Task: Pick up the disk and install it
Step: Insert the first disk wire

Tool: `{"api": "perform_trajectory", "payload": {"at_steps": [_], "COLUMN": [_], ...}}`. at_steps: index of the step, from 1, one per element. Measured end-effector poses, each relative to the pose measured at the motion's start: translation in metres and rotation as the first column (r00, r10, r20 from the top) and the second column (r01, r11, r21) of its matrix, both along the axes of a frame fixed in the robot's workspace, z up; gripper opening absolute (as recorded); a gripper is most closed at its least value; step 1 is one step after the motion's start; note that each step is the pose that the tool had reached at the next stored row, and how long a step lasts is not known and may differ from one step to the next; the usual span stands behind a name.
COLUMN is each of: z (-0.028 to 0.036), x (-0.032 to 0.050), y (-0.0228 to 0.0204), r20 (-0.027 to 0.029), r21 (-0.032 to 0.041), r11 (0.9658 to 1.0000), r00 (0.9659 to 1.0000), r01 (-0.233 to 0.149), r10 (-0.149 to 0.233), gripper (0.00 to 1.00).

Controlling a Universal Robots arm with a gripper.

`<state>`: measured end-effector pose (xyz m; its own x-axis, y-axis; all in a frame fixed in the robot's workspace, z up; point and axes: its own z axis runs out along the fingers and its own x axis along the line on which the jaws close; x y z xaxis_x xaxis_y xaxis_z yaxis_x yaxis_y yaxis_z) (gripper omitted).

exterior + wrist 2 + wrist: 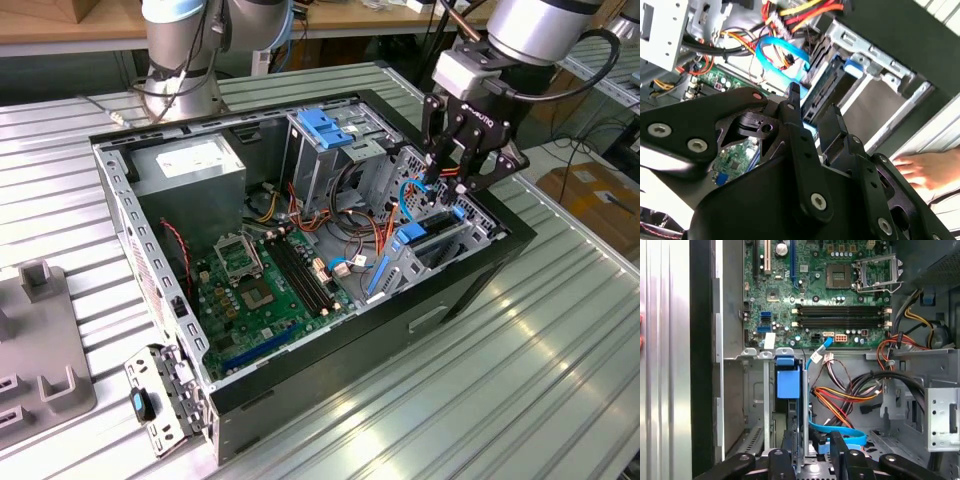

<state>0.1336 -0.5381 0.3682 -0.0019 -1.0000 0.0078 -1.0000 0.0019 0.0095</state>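
Disk: the disk (788,385) stands on edge in the drive bay (445,245), at the corner of the computer case (470,285) towards the exterior view's right. The end of its blue carrier faces the motherboard (260,285).
Gripper: the gripper (457,188) hangs right over that bay, pointing down into it.
Fingers: the black fingers (782,460) stand apart with a clear gap between them. In the first wrist view the disk lies under one finger, not in the gap. From here I cannot tell if that finger touches the disk.
Cables: a light-blue flat cable (840,432) loops just beside the fingertips. A bundle of red, yellow and black wires (850,392) runs behind it.
Further in: RAM slots (840,317) and an open CPU socket (877,272) sit on the green board. Beyond them are a metal cage with a blue plastic top (325,125) and a grey power-supply box (190,160).
Around the case: it lies open on a ribbed metal table (540,390). In the second wrist view, a person's hand (925,167) rests on the table just outside the case wall, near the bay.
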Motion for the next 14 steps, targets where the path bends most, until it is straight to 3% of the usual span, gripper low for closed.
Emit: {"api": "perform_trajectory", "payload": {"at_steps": [2, 5, 11, 12, 14], "z": [-0.0069, -0.0109, -0.0115, -0.0115, -0.0116], "x": [0.0034, 0.0034, 0.0034, 0.0035, 0.0035], "y": [0.0026, 0.0029, 0.0029, 0.0029, 0.0029], "r20": [0.0, 0.0, 0.0, 0.0, 0.0], "r21": [0.0, -0.0006, -0.0008, -0.0008, -0.0007], "r11": [1.0, 1.0, 1.0, 1.0, 1.0], "r00": [1.0, 1.0, 1.0, 1.0, 1.0], "r01": [0.0, 0.0, 0.0, 0.0, 0.0], "r10": [0.0, 0.0, 0.0, 0.0, 0.0], "gripper": [0.42, 0.42, 0.42, 0.35, 0.35]}}
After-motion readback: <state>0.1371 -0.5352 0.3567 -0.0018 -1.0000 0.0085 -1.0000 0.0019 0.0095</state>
